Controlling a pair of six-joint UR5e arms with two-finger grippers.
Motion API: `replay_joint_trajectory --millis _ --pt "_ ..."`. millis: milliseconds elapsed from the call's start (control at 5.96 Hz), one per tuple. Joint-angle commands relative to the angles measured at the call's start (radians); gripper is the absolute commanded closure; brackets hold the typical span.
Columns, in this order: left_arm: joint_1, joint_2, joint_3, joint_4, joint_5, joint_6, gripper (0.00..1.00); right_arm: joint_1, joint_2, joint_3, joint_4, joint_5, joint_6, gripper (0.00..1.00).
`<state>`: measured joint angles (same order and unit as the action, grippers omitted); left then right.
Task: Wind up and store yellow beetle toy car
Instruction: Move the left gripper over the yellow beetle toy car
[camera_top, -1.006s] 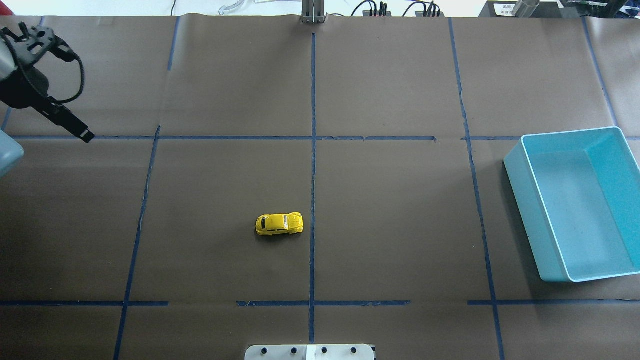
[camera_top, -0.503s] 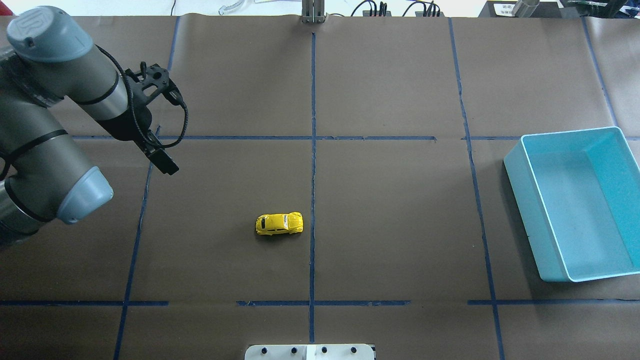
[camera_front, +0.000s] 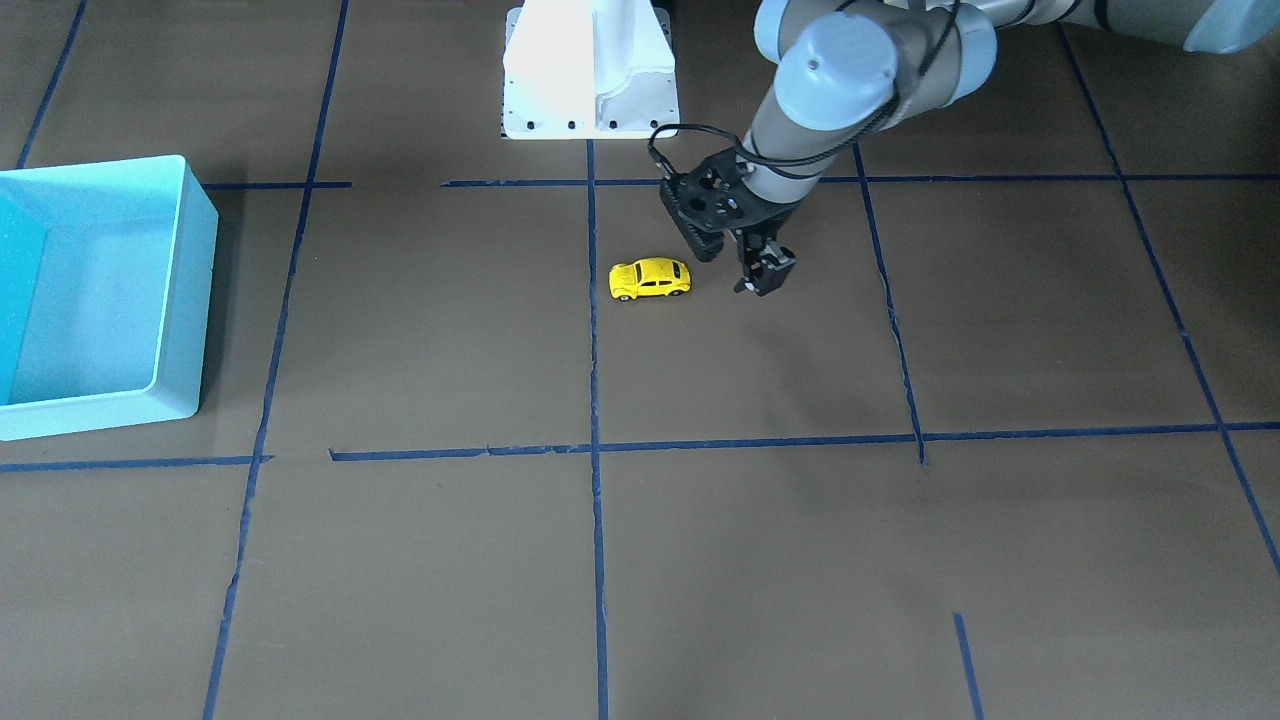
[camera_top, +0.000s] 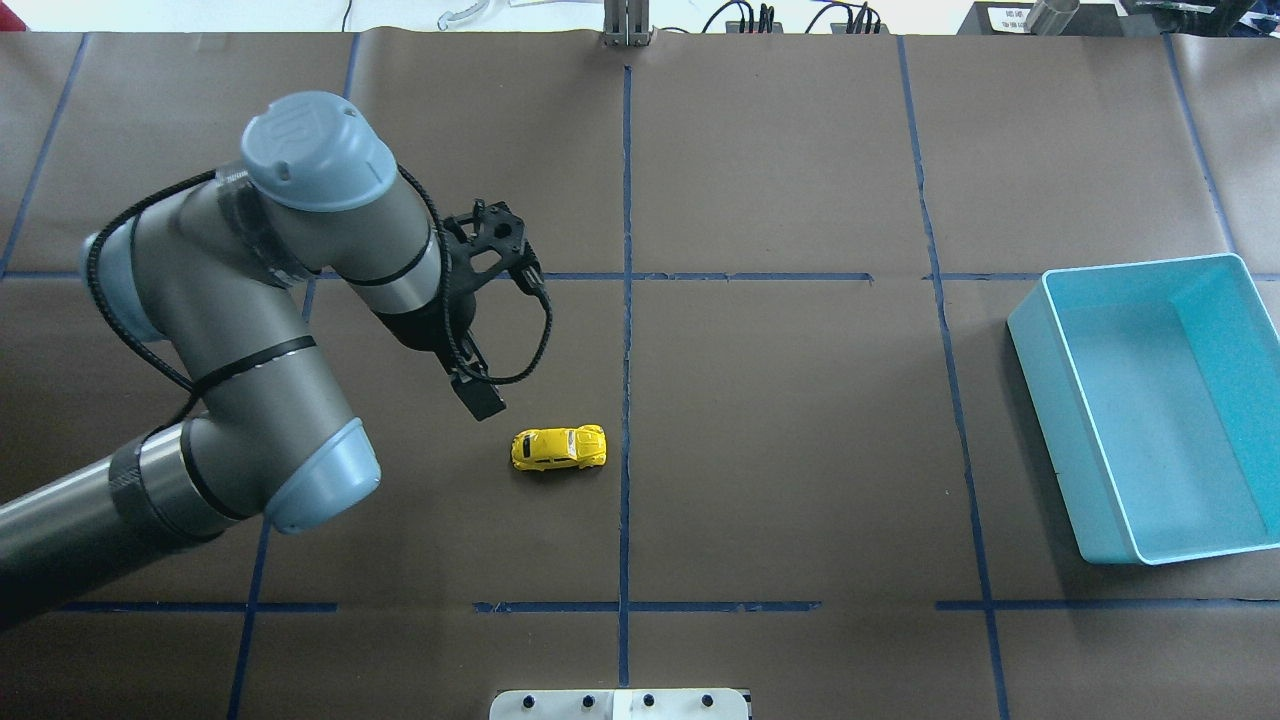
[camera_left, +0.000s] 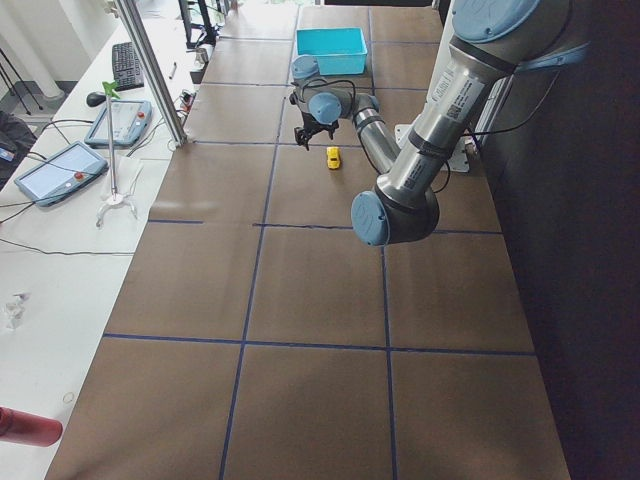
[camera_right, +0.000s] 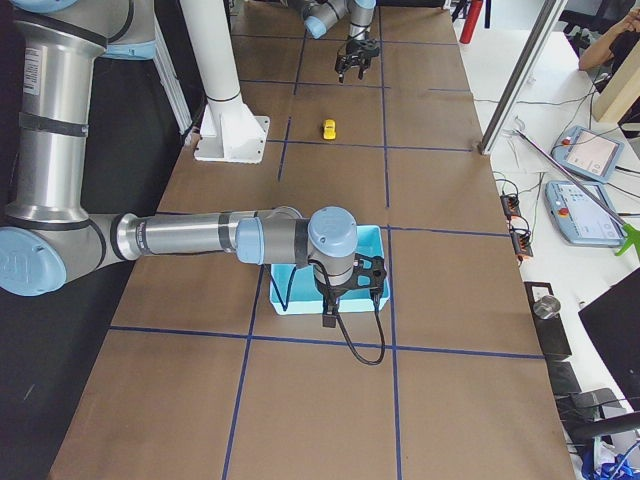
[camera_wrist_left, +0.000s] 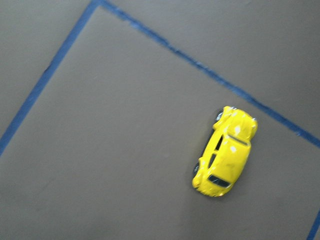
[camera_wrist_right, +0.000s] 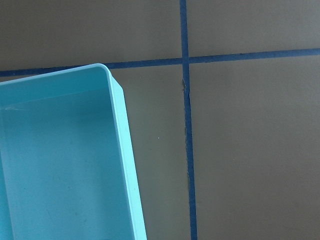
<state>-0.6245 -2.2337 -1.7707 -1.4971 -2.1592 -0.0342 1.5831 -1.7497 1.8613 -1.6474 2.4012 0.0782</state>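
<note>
Swung in from the table's left edge, my left gripper (camera_front: 735, 267) hovers with fingers spread apart and empty, the yellow beetle toy car (camera_front: 651, 279) just beside at nine o'clock (front camera), on its wheels.

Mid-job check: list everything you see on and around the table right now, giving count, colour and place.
yellow beetle toy car: one, yellow, on its wheels near the table's centre, just on the robot's left of the middle tape line.
bin: one, turquoise, at the table's edge on the robot's right; nothing shows inside.
table: one, covered in brown paper with a blue tape grid.
base plate: one, white, at the robot's edge of the table.
left gripper: one, black, beside the car without touching it, jaws open.
right gripper: one, black, over the bin's edge; jaws' state unclear.
</note>
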Motion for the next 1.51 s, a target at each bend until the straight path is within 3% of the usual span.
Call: replay_joint_trajectory --millis 0,168,335,839,1342 --pt "0.105 -0.18 0.077 0.097 0.027 0.002 0.0 0.0 -0.001 0.001 0.0 0.003 0.0 0.0" --pt "0.114 -0.229 0.092 0.201 0.035 0.008 0.0 0.0 -0.002 0.001 -0.002 0.003 0.0 0.0" --pt "0.121 -0.269 0.093 0.263 0.127 0.035 0.0 0.0 -0.007 0.002 -0.002 0.006 0.0 0.0" --pt "0.163 -0.265 0.155 0.299 0.352 0.43 0.0 0.0 -0.007 0.004 -0.002 0.006 0.002 0.0" --pt "0.18 -0.264 0.279 0.207 0.346 0.392 0.0 0.0 -0.016 0.001 -0.006 0.036 0.002 0.0"
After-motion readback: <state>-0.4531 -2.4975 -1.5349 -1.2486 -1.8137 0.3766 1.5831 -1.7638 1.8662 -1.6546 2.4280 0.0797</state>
